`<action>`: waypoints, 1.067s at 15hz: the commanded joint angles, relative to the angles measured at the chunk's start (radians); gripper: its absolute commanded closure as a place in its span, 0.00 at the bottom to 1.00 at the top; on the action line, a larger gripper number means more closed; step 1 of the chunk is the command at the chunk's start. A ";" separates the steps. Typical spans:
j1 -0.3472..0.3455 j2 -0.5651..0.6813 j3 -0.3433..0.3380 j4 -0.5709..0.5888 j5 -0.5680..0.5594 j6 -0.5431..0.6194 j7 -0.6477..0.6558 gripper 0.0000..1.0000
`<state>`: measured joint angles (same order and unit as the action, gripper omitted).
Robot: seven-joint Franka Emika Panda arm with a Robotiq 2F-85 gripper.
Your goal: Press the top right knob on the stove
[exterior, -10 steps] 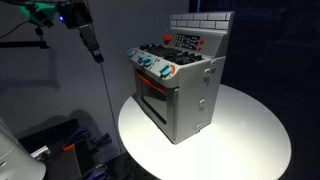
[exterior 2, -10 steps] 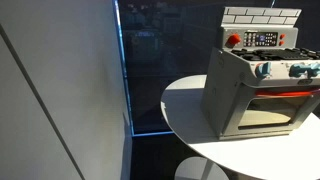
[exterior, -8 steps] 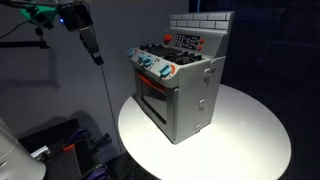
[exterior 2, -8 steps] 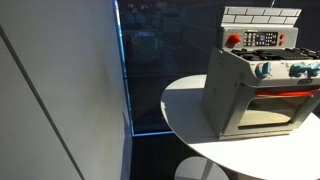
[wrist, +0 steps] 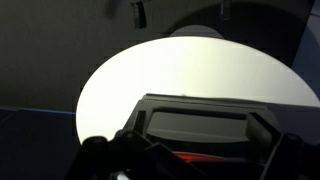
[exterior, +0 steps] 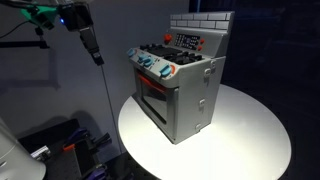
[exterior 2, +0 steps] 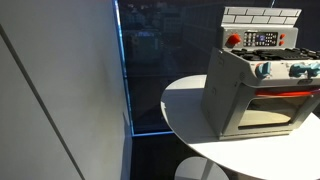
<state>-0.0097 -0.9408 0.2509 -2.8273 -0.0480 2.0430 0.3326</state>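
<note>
The small grey toy stove (exterior: 185,85) stands on a round white table in both exterior views (exterior 2: 255,85). It has a brick-pattern back wall, a windowed oven door and a row of teal knobs (exterior: 152,66) along the front. A red knob (exterior: 166,41) sits on the back panel, and it also shows in an exterior view (exterior 2: 234,40). My gripper (exterior: 93,47) hangs in the air well away from the stove, off its door side. In the wrist view, which stands upside down, the dark stove front (wrist: 205,125) fills the bottom. Two fingertips stand apart at the bottom edge, so the gripper (wrist: 181,11) is open and empty.
The round white table (exterior: 250,135) has bare surface around the stove, and its edge also shows in an exterior view (exterior 2: 185,100). A wall seam runs behind the arm. Dark clamps sit on my stand. A pale wall panel (exterior 2: 60,90) stands nearby.
</note>
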 commanded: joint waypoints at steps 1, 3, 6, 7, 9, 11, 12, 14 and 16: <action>-0.002 0.015 -0.016 0.031 -0.008 -0.008 0.004 0.00; -0.005 0.025 -0.025 0.059 -0.006 -0.016 0.000 0.00; -0.013 0.042 -0.043 0.101 -0.003 -0.023 -0.003 0.00; -0.017 0.050 -0.054 0.117 0.000 -0.027 -0.006 0.00; -0.025 0.067 -0.075 0.147 0.006 -0.033 -0.011 0.00; -0.036 0.091 -0.100 0.182 0.011 -0.041 -0.015 0.00; -0.043 0.107 -0.113 0.205 0.013 -0.046 -0.017 0.00; -0.052 0.141 -0.138 0.251 0.020 -0.056 -0.019 0.00; -0.060 0.181 -0.163 0.304 0.030 -0.075 -0.022 0.00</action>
<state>-0.0543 -0.8415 0.1221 -2.6292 -0.0435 2.0259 0.3306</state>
